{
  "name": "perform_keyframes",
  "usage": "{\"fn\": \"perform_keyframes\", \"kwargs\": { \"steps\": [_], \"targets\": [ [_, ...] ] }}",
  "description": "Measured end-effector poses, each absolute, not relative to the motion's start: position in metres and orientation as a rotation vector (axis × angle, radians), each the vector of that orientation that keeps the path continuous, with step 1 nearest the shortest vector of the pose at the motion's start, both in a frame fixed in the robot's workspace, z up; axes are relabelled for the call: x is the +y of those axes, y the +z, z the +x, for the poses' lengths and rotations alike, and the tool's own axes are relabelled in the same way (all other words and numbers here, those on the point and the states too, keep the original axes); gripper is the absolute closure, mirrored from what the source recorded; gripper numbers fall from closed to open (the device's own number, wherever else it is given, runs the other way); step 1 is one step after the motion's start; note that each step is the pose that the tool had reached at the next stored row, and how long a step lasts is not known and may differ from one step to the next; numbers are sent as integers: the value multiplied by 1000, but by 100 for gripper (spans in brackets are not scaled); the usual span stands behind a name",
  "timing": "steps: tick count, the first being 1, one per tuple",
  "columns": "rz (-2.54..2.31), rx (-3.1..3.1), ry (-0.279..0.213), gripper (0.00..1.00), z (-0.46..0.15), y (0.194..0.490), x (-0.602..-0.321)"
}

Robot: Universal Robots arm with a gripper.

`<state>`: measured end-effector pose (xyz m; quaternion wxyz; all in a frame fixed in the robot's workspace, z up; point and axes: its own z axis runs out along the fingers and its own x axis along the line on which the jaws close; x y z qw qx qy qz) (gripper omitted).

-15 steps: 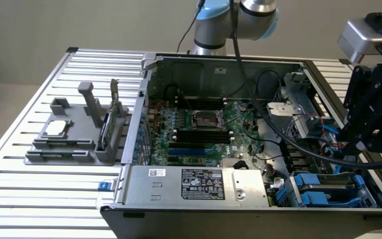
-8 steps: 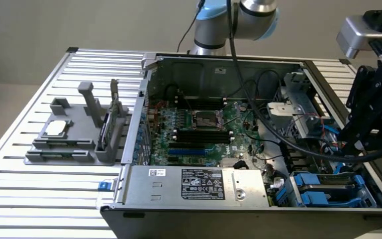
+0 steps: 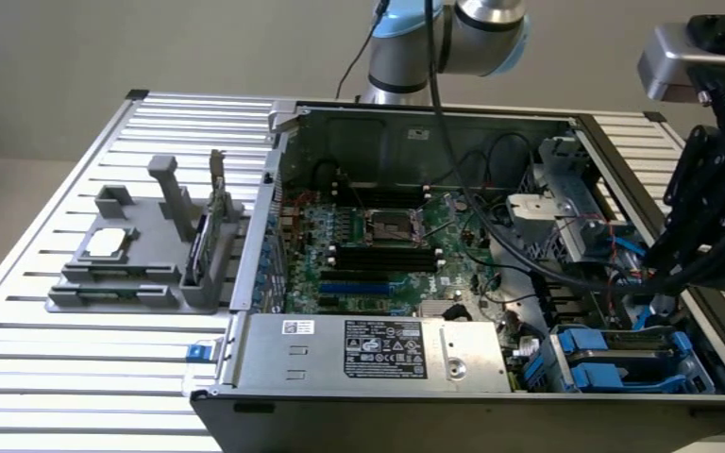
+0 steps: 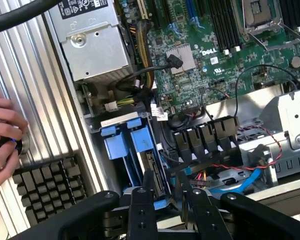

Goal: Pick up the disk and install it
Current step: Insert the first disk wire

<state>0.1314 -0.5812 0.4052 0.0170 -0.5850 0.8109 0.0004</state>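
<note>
The disk (image 4: 155, 172) stands on edge in the blue drive bay (image 4: 122, 142) at the corner of the open computer case, its dark connector end facing the wrist camera and a blue frame strip at its side. My gripper (image 4: 166, 200) hangs right over it, its black fingers (image 4: 141, 210) on either side of the disk's flat faces and still open. In the exterior view the gripper (image 3: 678, 283) reaches down into the case at the exterior view's right, just above the blue bays (image 3: 627, 354).
The silver power supply (image 3: 376, 347) lies beside the bays, with cables and the motherboard (image 3: 376, 236) behind it. A person's hand (image 4: 0, 135) rests on the slatted table beside a black keyboard (image 4: 45, 185). A grey fixture (image 3: 136, 255) stands at the exterior view's left.
</note>
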Motion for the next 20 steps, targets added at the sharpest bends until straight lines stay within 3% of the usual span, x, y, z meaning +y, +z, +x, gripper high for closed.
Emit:
{"fn": "perform_keyframes", "kwargs": {
  "steps": [5, 6, 20],
  "targets": [
    [-1715, 2591, -1, 71, 131, 405, -581],
    [-1695, 2605, -1, 78, 131, 405, -581],
    [-1383, 2783, -8, 78, 131, 404, -581]
  ]
}}
